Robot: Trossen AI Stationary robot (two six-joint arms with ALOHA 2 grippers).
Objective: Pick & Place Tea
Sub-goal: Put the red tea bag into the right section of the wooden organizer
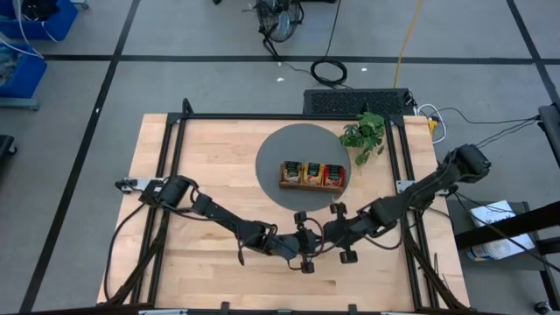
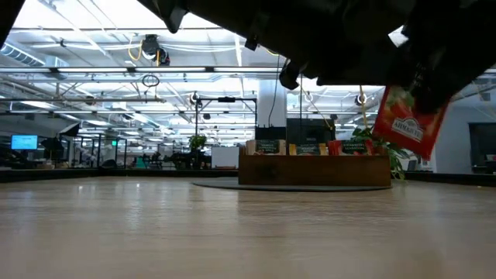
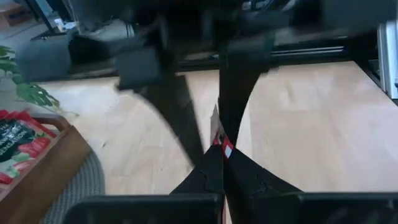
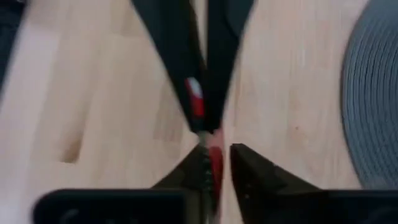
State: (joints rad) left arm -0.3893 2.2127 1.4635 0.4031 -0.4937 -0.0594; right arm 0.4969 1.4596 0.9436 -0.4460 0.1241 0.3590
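Note:
One red tea packet [image 2: 407,116] hangs in the air over the table's near middle, where my two grippers meet tip to tip. My left gripper [image 3: 222,149] is shut on it. My right gripper [image 4: 217,152] faces it from the right. Its fingers stand on either side of the packet's thin edge [image 4: 214,163], with a sliver of table showing beside one finger. In the high view the left gripper [image 1: 311,241] and right gripper [image 1: 326,235] hide the packet. Other packets [image 1: 313,173] stand in the wooden tray [image 1: 283,174]. My left gripper pinches the red packet's end [image 3: 226,149] between its two fingers, coming level from the table's left. The packet is lifted clear and hangs tilted below the grippers. My right gripper has one finger [image 4: 200,163] close against the packet; whether it touches I cannot tell.
The tray sits on a round grey mat [image 1: 280,144] beyond the grippers, toward the far side. A green leafy plant [image 1: 366,133] stands at the mat's far right. A black frame [image 1: 179,140] edges the tabletop. Bare wood lies left of the mat and along the near edge.

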